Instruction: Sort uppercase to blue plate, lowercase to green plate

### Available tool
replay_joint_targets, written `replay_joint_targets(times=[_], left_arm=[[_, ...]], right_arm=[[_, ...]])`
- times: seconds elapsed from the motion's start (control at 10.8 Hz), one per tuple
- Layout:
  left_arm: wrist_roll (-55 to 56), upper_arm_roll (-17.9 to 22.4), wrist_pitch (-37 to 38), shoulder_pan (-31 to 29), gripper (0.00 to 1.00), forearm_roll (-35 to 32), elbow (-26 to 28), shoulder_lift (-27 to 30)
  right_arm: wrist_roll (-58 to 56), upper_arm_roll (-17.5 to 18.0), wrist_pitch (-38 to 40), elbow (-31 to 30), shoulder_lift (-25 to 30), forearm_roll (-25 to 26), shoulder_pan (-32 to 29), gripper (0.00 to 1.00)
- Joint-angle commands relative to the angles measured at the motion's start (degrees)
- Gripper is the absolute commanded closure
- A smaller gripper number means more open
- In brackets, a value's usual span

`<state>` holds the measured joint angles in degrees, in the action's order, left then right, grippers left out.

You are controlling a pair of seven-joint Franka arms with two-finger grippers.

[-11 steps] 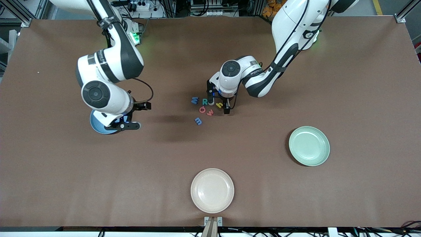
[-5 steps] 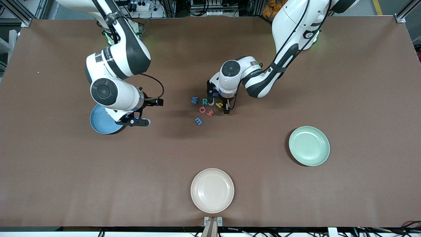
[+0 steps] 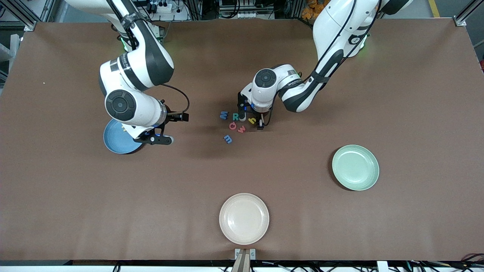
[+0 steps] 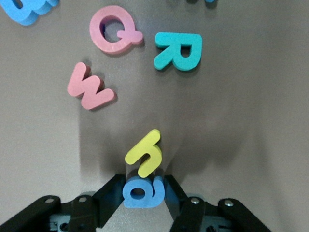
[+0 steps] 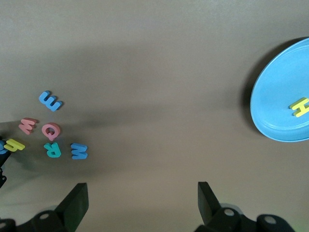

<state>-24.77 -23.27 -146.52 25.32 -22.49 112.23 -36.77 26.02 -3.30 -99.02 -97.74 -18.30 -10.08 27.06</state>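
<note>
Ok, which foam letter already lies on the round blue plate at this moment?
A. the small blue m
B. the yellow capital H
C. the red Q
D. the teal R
B: the right wrist view shows the yellow foam capital H lying on the round blue plate, while the red foam Q, teal foam R and small blue foam m lie on the table.
</note>
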Motion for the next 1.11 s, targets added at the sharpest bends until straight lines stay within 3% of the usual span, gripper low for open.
replay_joint_targets(times=[0.0,0.28,0.65,1.02], left_arm=[[-0.6,1.1,-0.8,-0.3,0.86,-2.0,0.1,-0.8],[-0.7,1.2,-0.2,-0.5,1.00,-2.2,0.1,0.5],[-3.2,1.1,5.7,-2.6,1.00,-2.2,0.1,5.0],[-10.5,0.9,11.1,-8.5,1.00,-2.1,0.0,10.1]], right_arm=[[1.1,0.2,0.4,-0.4,0.7,-0.7,0.2,0.00],[2.6,1.0,0.5,-0.9,0.7,-0.7,0.7,0.00],[6.9,3.0,-0.3,-2.1,0.5,-0.3,1.4,0.00],[10.5,4.4,-3.4,-4.0,0.5,-0.3,2.9,0.00]])
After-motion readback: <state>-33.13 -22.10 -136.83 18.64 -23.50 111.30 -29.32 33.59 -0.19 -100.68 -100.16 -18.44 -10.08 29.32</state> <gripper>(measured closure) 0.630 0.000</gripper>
